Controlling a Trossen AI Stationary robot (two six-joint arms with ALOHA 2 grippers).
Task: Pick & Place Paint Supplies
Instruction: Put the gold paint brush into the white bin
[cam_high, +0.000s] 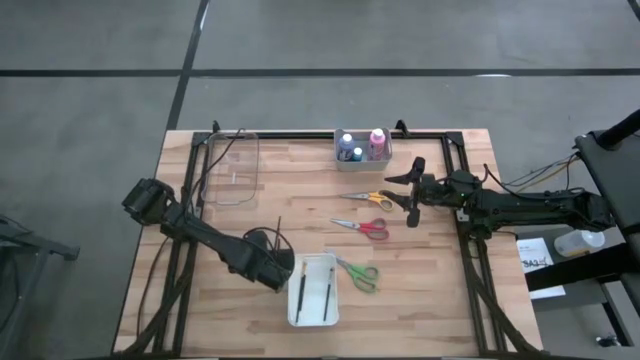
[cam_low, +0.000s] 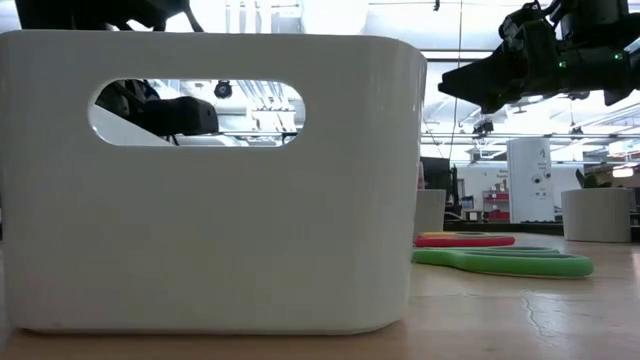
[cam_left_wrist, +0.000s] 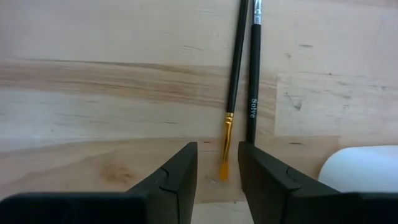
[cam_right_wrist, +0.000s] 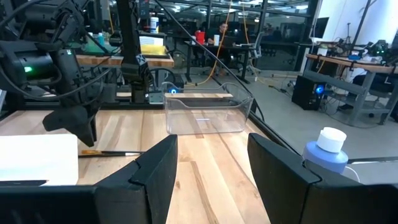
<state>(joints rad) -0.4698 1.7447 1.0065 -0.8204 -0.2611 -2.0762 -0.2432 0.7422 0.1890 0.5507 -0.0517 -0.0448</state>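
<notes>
Two thin dark brushes (cam_left_wrist: 233, 74) lie side by side on the wood just off the white tray (cam_high: 313, 290), which holds two more brushes (cam_high: 312, 291). My left gripper (cam_left_wrist: 217, 171) is open low over them; its fingers stand on either side of one brush's orange bristle tip (cam_left_wrist: 224, 168). My right gripper (cam_high: 412, 195) is open in the air beside the orange scissors (cam_high: 370, 198). The red scissors (cam_high: 362, 227) and green scissors (cam_high: 358, 273) lie flat on the table. The pink and blue bottles (cam_high: 362, 147) stand in a small bin at the far edge.
A clear plastic container (cam_high: 232, 168) sits at the far left of the table. In the low view the white tray (cam_low: 210, 180) fills the foreground, with the green scissors (cam_low: 500, 262) beside it. Black frame rails run along the table's edges. Bare wood lies between the scissors and the clear container.
</notes>
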